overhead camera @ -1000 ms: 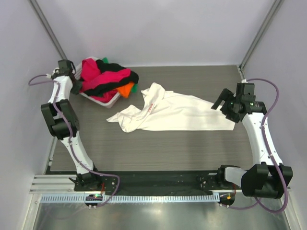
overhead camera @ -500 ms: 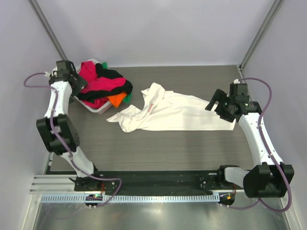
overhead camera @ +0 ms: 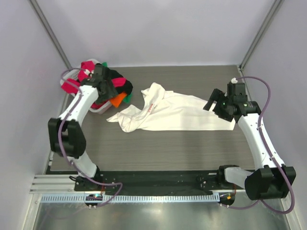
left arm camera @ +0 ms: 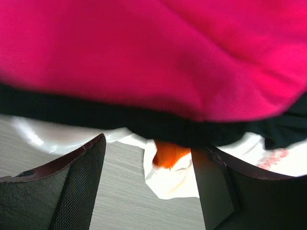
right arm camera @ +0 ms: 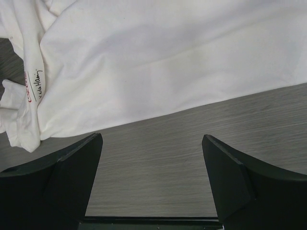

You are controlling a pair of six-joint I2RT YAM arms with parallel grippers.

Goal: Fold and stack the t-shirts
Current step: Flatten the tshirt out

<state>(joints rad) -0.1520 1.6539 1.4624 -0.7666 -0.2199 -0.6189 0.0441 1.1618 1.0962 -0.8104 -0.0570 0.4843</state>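
Snagging several garments together is judged the risk: the magenta t-shirt (left arm camera: 144, 48) and black t-shirt (left arm camera: 96, 112) are heaped directly ahead of the open, empty left pincer (left arm camera: 151, 146). The white t-shirt (right arm camera: 158, 62) is spread just ahead of the right pincer (right arm camera: 152, 138), likewise open.

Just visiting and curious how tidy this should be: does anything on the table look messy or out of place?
Yes. The white t-shirt lies crumpled and skewed on the table, unfolded. At the far left, a tangled heap of coloured shirts spills over the rim of the small white bin.
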